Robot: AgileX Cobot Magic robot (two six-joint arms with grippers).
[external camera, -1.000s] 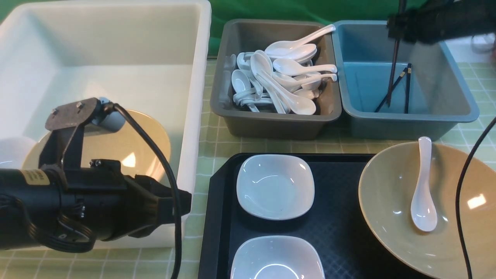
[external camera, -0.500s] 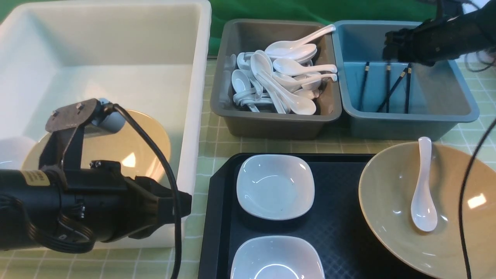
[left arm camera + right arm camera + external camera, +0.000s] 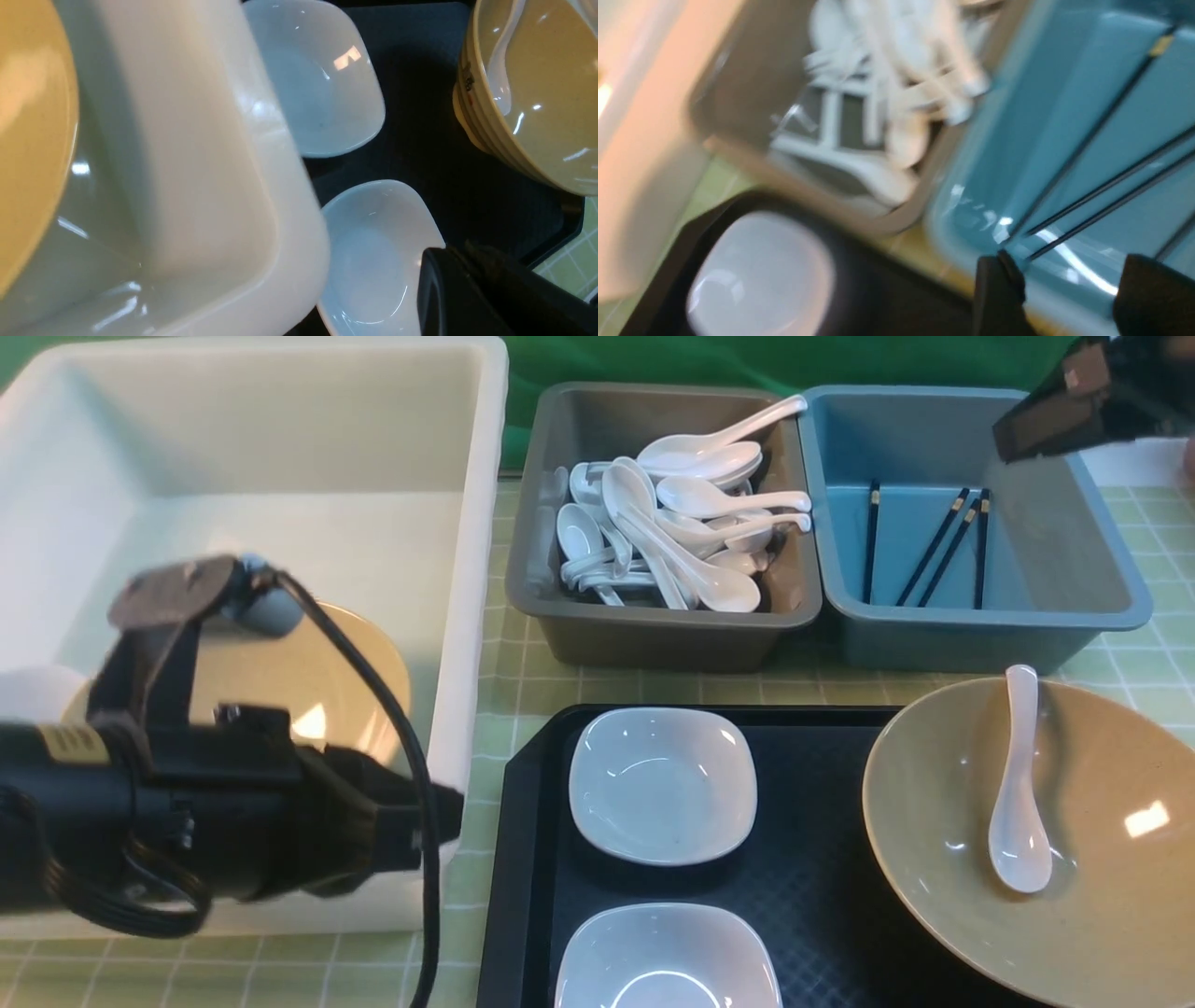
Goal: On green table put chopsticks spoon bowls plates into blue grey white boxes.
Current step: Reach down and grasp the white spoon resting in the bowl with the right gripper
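Note:
Several dark chopsticks (image 3: 934,546) lie flat in the blue box (image 3: 1102,560); the right wrist view shows them (image 3: 1101,186) too. My right gripper (image 3: 1027,434) hangs above that box's far right corner, open and empty (image 3: 1069,280). White spoons (image 3: 691,537) fill the grey box (image 3: 653,635). A tan bowl (image 3: 345,672) sits in the white box (image 3: 476,569). My left gripper (image 3: 448,821) is shut and empty by the white box's front corner, left of a white square bowl (image 3: 373,252). One white spoon (image 3: 1018,803) rests in the big tan bowl (image 3: 1102,859).
A black tray (image 3: 822,896) holds two white square bowls (image 3: 663,784) (image 3: 667,961) and part of the tan bowl, which the left wrist view shows as a stack (image 3: 551,116). The three boxes stand along the back of the green checked cloth (image 3: 523,681).
My right gripper opened and let go of the chopsticks, which now lie flat in the blue box. It then pulled back up and to the right. The left arm shifted slightly.

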